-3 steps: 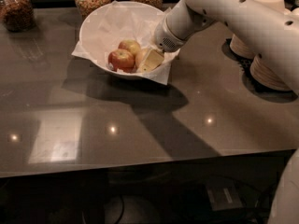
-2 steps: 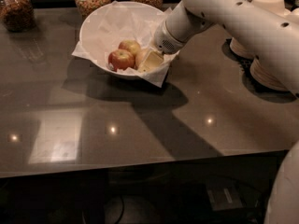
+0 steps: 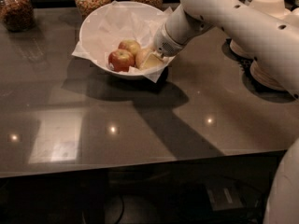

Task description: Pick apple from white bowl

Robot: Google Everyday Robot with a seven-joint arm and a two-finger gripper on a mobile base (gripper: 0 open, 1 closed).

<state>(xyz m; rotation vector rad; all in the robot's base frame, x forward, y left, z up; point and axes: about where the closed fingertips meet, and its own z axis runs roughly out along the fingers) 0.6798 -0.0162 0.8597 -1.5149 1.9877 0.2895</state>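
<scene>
The gripper point(image 3: 152, 60) reaches down into the right side of the wide white paper-lined bowl point(image 3: 100, 24). It is set against the dull tan-pinkish apple point(image 3: 141, 57), which lies in the bowl beside a bright red apple point(image 3: 120, 59), presumably to take it. Whether it grips yet, I cannot tell.

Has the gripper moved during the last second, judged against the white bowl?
No. The gripper stays at the same place, low in the right side of the white bowl, beside the apple.
</scene>
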